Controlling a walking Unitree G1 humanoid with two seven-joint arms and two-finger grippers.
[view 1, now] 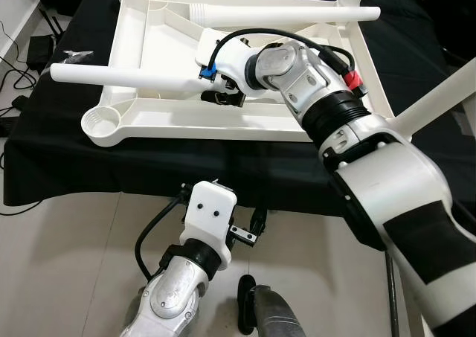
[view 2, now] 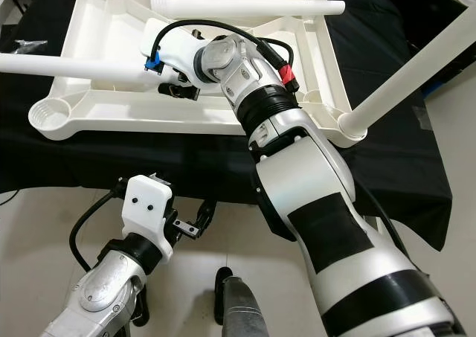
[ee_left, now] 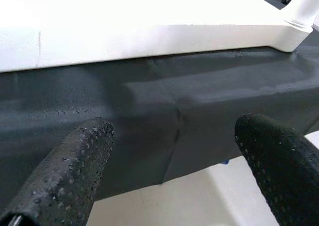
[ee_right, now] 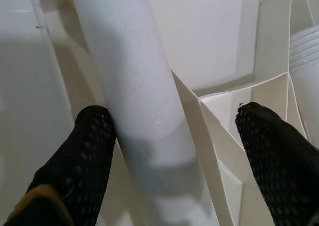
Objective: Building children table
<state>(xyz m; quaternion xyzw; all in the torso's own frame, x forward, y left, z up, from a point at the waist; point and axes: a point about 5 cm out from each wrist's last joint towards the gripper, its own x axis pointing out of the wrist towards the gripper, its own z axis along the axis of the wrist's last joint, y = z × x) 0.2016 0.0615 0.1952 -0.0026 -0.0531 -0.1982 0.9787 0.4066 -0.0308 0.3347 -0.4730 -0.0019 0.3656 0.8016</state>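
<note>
The children table top lies upside down on the black-draped counter, two legs socketed, two corner sockets empty; the right pincer, spread wide, straddles a loose leg; the left pincer, released, idles below.
</note>
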